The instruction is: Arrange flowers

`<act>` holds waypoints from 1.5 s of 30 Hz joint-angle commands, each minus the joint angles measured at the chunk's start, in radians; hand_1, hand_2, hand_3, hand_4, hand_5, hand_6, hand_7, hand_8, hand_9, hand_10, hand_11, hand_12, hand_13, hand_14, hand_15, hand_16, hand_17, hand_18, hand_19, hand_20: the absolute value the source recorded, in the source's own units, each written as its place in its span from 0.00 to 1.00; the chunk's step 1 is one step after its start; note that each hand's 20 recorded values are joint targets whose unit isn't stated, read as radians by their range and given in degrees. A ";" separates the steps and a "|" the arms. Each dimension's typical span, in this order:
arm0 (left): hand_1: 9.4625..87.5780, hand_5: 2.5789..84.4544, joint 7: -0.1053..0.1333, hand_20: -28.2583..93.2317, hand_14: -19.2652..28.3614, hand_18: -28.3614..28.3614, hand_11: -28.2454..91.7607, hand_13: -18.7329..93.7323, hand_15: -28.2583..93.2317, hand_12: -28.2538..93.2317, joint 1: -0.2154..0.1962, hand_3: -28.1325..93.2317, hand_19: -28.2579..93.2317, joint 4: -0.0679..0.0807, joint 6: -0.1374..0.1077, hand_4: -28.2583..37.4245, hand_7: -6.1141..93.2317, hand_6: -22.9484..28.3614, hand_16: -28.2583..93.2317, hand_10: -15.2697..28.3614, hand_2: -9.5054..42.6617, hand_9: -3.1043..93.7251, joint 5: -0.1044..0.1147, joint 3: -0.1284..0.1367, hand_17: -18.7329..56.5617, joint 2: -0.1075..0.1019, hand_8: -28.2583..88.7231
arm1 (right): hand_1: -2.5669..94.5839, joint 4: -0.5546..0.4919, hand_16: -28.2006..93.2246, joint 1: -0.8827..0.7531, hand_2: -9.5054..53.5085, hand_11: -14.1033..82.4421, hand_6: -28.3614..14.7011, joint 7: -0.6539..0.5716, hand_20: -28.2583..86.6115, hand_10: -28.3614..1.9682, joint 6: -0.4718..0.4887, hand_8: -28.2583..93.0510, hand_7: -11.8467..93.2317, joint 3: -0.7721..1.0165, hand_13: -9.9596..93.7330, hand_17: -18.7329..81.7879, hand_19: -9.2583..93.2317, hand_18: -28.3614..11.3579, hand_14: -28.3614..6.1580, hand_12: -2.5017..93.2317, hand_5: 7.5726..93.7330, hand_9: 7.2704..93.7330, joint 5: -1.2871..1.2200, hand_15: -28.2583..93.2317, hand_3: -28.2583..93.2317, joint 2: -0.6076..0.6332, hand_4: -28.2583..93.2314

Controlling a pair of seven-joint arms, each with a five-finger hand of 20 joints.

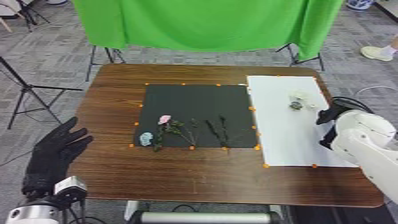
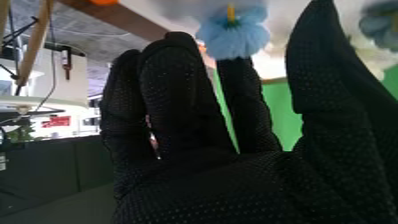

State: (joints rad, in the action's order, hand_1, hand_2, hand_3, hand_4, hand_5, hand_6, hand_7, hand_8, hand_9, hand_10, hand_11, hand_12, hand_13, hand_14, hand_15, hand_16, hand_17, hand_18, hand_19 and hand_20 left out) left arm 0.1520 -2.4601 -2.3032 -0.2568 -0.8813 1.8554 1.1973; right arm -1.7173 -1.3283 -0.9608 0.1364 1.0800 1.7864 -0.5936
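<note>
In the head view my right hand (image 1: 331, 116) is over the right side of the white sheet (image 1: 289, 142), right of a grey-blue flower (image 1: 296, 105) and pale blossoms (image 1: 300, 94). Its palm and fingers (image 2: 182, 95) show in the right wrist view. A light-blue flower (image 2: 233, 32) overlaps the fingertips there; contact cannot be told. Another bluish flower (image 2: 380, 25) is beyond the thumb. On the black mat (image 1: 195, 100) lie a pink flower (image 1: 164, 119), a blue flower (image 1: 147, 138) and dark green stems (image 1: 213, 131). My left hand (image 1: 55, 150) is open, left of the table.
Orange markers (image 1: 252, 108) edge the mat and sheet on the brown table (image 1: 195, 175). A green cloth (image 1: 209, 25) hangs behind the table. A black tripod (image 1: 31, 87) stands at the left, beyond the table.
</note>
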 commanded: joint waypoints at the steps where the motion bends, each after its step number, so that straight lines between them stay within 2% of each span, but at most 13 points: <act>1: 0.18 0.40 -0.005 0.26 0.96 0.91 0.48 0.39 0.67 0.31 -0.005 0.90 0.70 0.006 0.006 0.11 0.21 0.63 0.15 0.82 0.28 0.39 0.002 -0.004 0.10 0.011 0.16 | 0.44 0.034 0.28 0.030 0.00 0.36 0.58 -0.030 0.44 0.34 0.087 0.11 0.30 -0.039 0.74 0.47 1.00 0.12 0.54 0.17 0.54 0.57 0.032 0.93 0.96 -0.011 0.00; 7: 0.18 0.40 -0.004 0.26 0.96 0.91 0.48 0.39 0.67 0.31 -0.003 0.90 0.70 0.006 0.007 0.11 0.21 0.63 0.15 0.81 0.28 0.39 0.002 -0.005 0.10 0.010 0.16 | 0.48 0.045 0.29 0.044 0.00 0.39 0.62 -0.019 0.43 0.42 0.039 0.10 0.32 -0.089 0.77 0.49 1.00 0.14 0.57 0.17 0.62 0.66 0.081 0.91 0.95 0.011 0.00; 9: 0.18 0.40 -0.004 0.26 0.96 0.91 0.48 0.39 0.67 0.31 0.001 0.90 0.70 0.008 0.007 0.10 0.21 0.63 0.15 0.81 0.28 0.39 0.002 -0.007 0.10 0.010 0.16 | 0.50 0.047 0.30 0.047 0.00 0.40 0.63 -0.023 0.43 0.46 0.038 0.14 0.33 -0.091 0.78 0.50 1.00 0.15 0.58 0.18 0.65 0.70 0.077 0.91 0.93 0.011 0.00; 13: 0.18 0.40 -0.007 0.26 0.96 0.91 0.48 0.39 0.67 0.31 0.002 0.90 0.70 0.008 0.009 0.10 0.21 0.63 0.15 0.82 0.28 0.39 0.001 -0.009 0.10 0.010 0.16 | 0.57 0.050 0.32 0.048 0.00 0.33 0.65 -0.013 0.43 0.55 0.000 0.21 0.37 -0.112 0.82 0.52 1.00 0.15 0.61 0.29 0.79 0.87 0.113 0.89 0.86 0.023 0.00; 17: 0.18 0.40 -0.009 0.26 0.96 0.91 0.48 0.39 0.67 0.31 0.002 0.90 0.70 0.007 0.006 0.10 0.21 0.63 0.15 0.82 0.28 0.39 0.001 -0.009 0.10 0.010 0.15 | 0.58 0.038 0.33 0.049 0.01 0.35 0.67 -0.006 0.45 0.60 -0.072 0.23 0.36 -0.132 0.85 0.54 1.00 0.15 0.62 0.31 0.84 0.93 0.153 0.88 0.86 0.039 0.00; 22: 0.18 0.40 -0.008 0.26 0.96 0.91 0.48 0.39 0.67 0.31 -0.004 0.90 0.70 0.005 0.006 0.10 0.21 0.63 0.15 0.82 0.28 0.39 0.001 -0.006 0.10 0.011 0.15 | 0.58 -0.015 0.33 0.036 0.00 0.35 0.66 0.005 0.47 0.60 -0.158 0.24 0.34 -0.105 0.86 0.55 1.00 0.15 0.63 0.31 0.87 0.95 0.201 0.88 0.87 0.044 0.00; 28: 0.18 0.40 -0.011 0.26 0.96 0.91 0.48 0.39 0.67 0.31 -0.007 0.90 0.70 0.002 0.006 0.10 0.21 0.63 0.15 0.82 0.28 0.39 0.001 0.002 0.10 0.012 0.16 | 0.58 -0.138 0.34 0.025 0.00 0.34 0.66 0.086 0.48 0.61 -0.189 0.25 0.33 -0.063 0.87 0.56 1.00 0.15 0.65 0.32 0.88 0.96 0.268 0.88 0.88 0.018 0.00; 33: 0.18 0.41 -0.016 0.26 0.96 0.91 0.48 0.39 0.67 0.31 -0.007 0.90 0.70 0.000 0.008 0.10 0.21 0.63 0.15 0.82 0.28 0.39 -0.001 0.006 0.10 0.012 0.16 | 0.58 -0.227 0.34 0.051 0.00 0.34 0.66 0.164 0.49 0.61 -0.141 0.25 0.33 -0.063 0.87 0.56 1.00 0.15 0.65 0.32 0.89 0.97 0.281 0.88 0.89 -0.054 0.00; 37: 0.18 0.41 -0.012 0.26 0.96 0.91 0.48 0.39 0.67 0.31 -0.018 0.90 0.70 -0.005 -0.001 0.10 0.21 0.63 0.15 0.81 0.28 0.39 0.002 0.015 0.10 0.010 0.16 | 0.58 -0.272 0.34 0.105 0.00 0.34 0.66 0.215 0.50 0.60 -0.095 0.25 0.32 -0.116 0.87 0.56 1.00 0.14 0.64 0.33 0.89 0.97 0.260 0.88 0.89 -0.137 0.00; 40: 0.18 0.41 -0.016 0.26 0.96 0.91 0.48 0.39 0.67 0.31 -0.021 0.90 0.70 -0.005 -0.003 0.10 0.21 0.63 0.15 0.82 0.28 0.39 0.004 0.019 0.10 0.011 0.16 | 0.58 -0.286 0.34 0.127 0.00 0.34 0.66 0.256 0.50 0.60 -0.053 0.25 0.32 -0.157 0.87 0.56 1.00 0.14 0.64 0.33 0.89 0.97 0.268 0.88 0.89 -0.217 0.00; 45: 0.18 0.41 -0.022 0.26 0.96 0.91 0.48 0.39 0.67 0.31 -0.020 0.90 0.70 -0.003 -0.001 0.10 0.21 0.63 0.15 0.82 0.28 0.39 0.003 0.025 0.10 0.012 0.16 | 0.58 -0.263 0.35 0.186 0.00 0.34 0.65 0.284 0.50 0.58 -0.056 0.26 0.32 -0.296 0.87 0.56 1.00 0.14 0.64 0.33 0.89 0.97 0.272 0.88 0.89 -0.322 0.00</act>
State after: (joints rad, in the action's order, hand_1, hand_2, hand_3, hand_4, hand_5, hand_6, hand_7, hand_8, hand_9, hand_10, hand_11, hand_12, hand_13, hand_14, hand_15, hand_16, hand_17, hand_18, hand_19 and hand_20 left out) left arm 0.1431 -2.4615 -2.3029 -0.2561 -0.8818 1.8720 1.2020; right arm -1.9700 -1.1873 -0.7334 0.0731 0.9140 2.0475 -0.7517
